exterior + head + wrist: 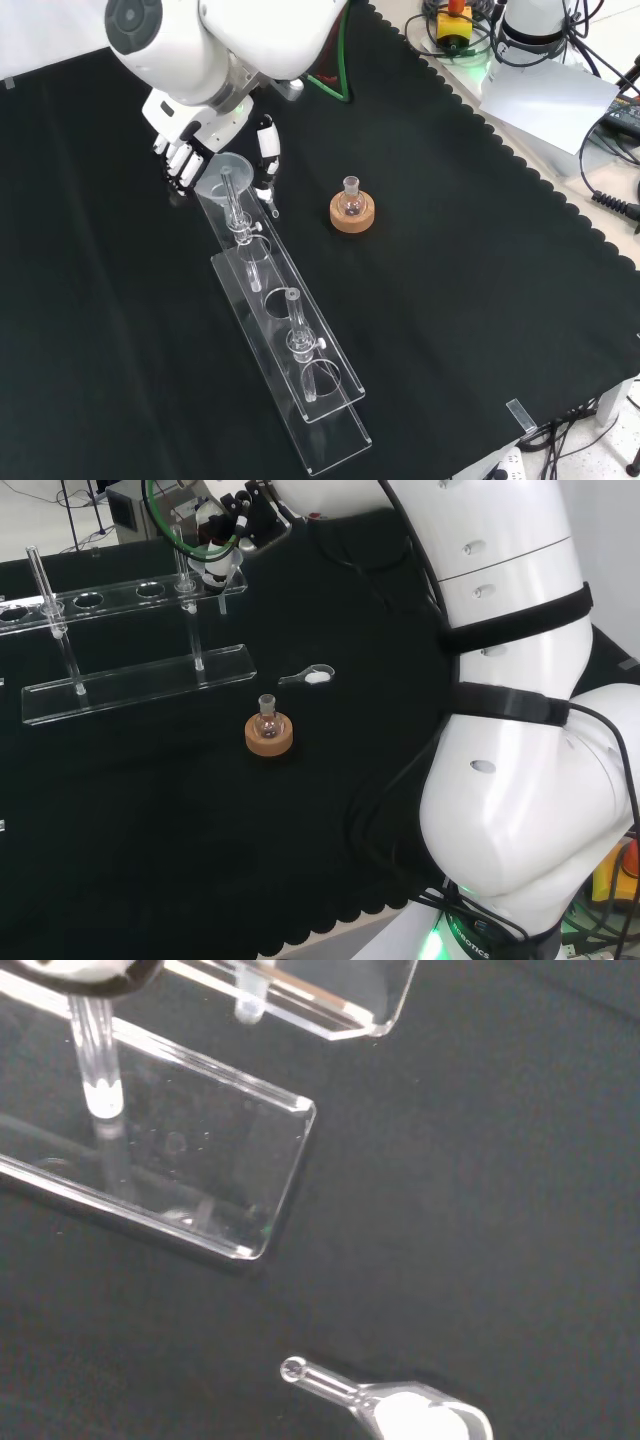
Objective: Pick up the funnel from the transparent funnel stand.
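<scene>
Hand (pixel 185 150) poised at the far end of the transparent funnel stand (pixel 285 345), fingers on one side of the funnel's bowl and thumb on the other in the front view, partly curled but not plainly closed on the glass; whether touching, could not tell. Judged as the closing-in step, just short of the grasp.

Next move seemed to call for pinching the bowl's rim, then lifting straight up so the stem clears its hole without dragging the stand.

Counter (pixel 480 300) under black cloth, stand laid long across it.

Funnel (pixel 225 175) seated in the stand's end hole nearest the hand, long axis upright, wide mouth up, stem pointing down through the upper shelf.

Small flask on a cork ring (pixel 351 210) well apart, beside the stand.
</scene>
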Robot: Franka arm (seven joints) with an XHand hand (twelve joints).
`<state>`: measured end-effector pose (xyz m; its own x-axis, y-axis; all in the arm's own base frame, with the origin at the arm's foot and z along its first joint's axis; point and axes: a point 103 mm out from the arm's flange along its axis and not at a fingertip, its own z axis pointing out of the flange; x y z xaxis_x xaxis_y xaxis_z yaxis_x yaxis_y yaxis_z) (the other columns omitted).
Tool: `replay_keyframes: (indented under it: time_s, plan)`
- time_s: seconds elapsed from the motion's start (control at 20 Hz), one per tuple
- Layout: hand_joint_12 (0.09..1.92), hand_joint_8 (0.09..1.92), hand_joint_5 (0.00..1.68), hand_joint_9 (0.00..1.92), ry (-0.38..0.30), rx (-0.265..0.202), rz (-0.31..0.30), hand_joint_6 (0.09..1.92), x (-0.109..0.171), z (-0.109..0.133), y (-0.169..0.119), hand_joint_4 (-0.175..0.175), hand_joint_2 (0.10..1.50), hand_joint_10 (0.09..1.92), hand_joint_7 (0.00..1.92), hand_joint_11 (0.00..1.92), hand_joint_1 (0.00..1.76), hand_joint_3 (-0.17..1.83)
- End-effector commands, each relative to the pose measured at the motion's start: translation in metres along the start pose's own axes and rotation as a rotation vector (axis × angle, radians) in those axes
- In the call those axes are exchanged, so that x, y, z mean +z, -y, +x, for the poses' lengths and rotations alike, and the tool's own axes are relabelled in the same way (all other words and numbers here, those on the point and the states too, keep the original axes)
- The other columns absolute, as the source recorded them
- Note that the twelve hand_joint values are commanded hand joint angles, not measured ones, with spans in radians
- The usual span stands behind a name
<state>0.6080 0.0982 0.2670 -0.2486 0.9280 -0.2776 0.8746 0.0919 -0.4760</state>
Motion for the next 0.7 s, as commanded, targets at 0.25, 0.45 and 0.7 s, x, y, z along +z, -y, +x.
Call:
replay_keyframes:
  time_s: [0.25, 0.45, 0.7]
  plan:
    - [1.36, 0.61, 0.67, 0.79, 0.174, 0.076, -0.173, 0.21, -0.038, -0.002, 0.020, -0.023, 0.68, 0.49, 0.54, 0.48, 0.83, 0.67]
    - [1.35, 0.60, 0.61, 0.82, 0.194, 0.089, -0.195, 0.38, -0.067, -0.008, 0.040, -0.023, 0.69, 0.44, 0.56, 0.49, 0.84, 0.68]
    - [1.36, 0.60, 0.55, 0.83, 0.203, 0.118, -0.185, 0.51, -0.086, -0.015, 0.074, -0.023, 0.68, 0.44, 0.56, 0.49, 0.84, 0.69]
